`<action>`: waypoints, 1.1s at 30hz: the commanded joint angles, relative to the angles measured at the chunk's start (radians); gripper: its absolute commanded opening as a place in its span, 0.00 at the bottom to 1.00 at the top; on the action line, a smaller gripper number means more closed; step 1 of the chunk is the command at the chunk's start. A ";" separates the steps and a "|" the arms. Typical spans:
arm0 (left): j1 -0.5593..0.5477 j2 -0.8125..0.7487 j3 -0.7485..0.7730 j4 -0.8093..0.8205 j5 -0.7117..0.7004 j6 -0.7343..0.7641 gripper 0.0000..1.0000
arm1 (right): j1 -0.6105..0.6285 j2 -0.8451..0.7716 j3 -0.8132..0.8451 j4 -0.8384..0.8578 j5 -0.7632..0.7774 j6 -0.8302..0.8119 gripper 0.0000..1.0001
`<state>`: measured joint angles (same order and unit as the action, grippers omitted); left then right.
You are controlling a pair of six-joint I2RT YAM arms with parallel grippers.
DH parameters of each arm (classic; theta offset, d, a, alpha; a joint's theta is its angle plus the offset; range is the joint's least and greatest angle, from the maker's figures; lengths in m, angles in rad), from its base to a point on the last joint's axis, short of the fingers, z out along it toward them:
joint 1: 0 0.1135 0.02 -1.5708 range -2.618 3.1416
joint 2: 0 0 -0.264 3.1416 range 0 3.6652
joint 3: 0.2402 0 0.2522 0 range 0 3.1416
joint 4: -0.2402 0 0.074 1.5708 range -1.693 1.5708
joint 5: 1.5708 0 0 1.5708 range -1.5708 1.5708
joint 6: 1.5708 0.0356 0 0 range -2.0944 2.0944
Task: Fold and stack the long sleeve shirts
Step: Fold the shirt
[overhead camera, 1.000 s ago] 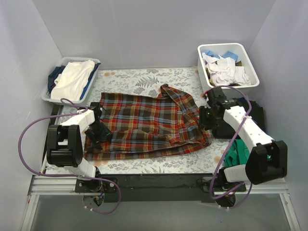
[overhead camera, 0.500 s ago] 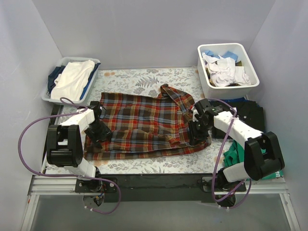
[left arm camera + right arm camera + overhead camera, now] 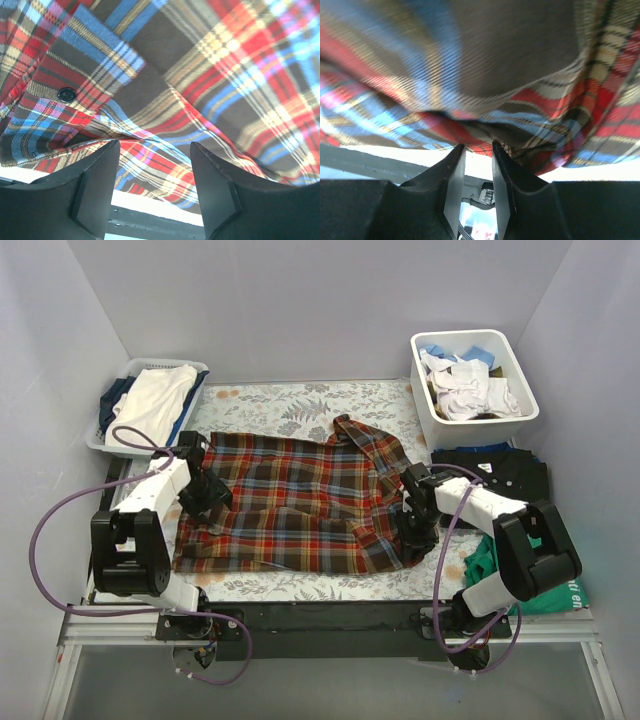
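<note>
The plaid shirt (image 3: 300,505) lies spread across the middle of the floral table (image 3: 300,400). The left tool (image 3: 203,492) hangs over the shirt's left edge with fingers spread, holding nothing. The right tool (image 3: 412,530) meets the right hem with fingers nearly together; whether they pinch cloth cannot be told. Black folded shirts (image 3: 505,468) and a green garment (image 3: 495,555) crowd the right arm. A basket (image 3: 100,440) and a white bin (image 3: 416,360) of clothes occupy the back corners.

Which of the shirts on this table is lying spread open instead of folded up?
The plaid flannel shirt in the middle: it lies spread out wide, collar showing, while the black garments at the right edge sit folded.
</note>
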<state>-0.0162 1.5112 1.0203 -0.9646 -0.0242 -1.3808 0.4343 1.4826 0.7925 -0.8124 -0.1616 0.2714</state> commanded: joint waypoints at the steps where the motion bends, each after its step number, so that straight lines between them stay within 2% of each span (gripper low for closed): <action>1: 0.004 -0.060 0.052 0.003 0.068 0.038 0.58 | 0.004 0.038 0.011 -0.019 0.077 0.065 0.36; 3: 0.002 -0.055 0.064 0.020 0.089 0.052 0.59 | 0.004 0.027 0.036 -0.018 0.094 0.069 0.36; 9: 0.004 0.029 0.162 0.050 0.078 0.080 0.61 | 0.004 -0.074 0.292 -0.016 0.151 0.029 0.39; 12: 0.004 0.121 0.308 0.049 0.037 0.100 0.63 | 0.000 -0.039 0.447 -0.004 0.168 -0.006 0.42; 15: 0.004 0.277 0.489 0.023 -0.061 0.112 0.64 | -0.015 0.103 0.626 0.015 0.183 -0.034 0.44; 16: 0.005 0.355 0.530 0.015 -0.068 0.111 0.65 | -0.020 0.155 0.680 0.009 0.178 -0.055 0.45; 17: 0.009 0.392 0.579 0.012 -0.066 0.112 0.65 | -0.025 0.262 0.805 -0.001 0.168 -0.061 0.45; 20: 0.015 0.544 0.756 0.000 -0.068 0.104 0.66 | -0.032 0.457 0.983 -0.040 0.111 -0.095 0.47; 21: 0.015 0.590 0.852 -0.006 -0.069 0.100 0.67 | -0.032 0.497 1.075 -0.053 0.094 -0.101 0.47; 25: 0.015 0.771 1.070 -0.020 -0.045 0.094 0.67 | -0.035 0.634 1.240 -0.059 0.079 -0.115 0.48; 28: 0.015 0.854 1.153 0.009 -0.020 0.086 0.68 | -0.035 0.717 1.315 -0.022 0.073 -0.127 0.49; 33: 0.015 0.873 1.127 0.020 -0.034 0.092 0.70 | -0.035 0.772 1.363 0.024 0.045 -0.169 0.59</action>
<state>-0.0109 2.4180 2.1387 -0.9478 -0.0490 -1.2900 0.4000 2.2574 2.0750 -0.8341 -0.0818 0.1497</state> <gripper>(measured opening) 0.687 0.553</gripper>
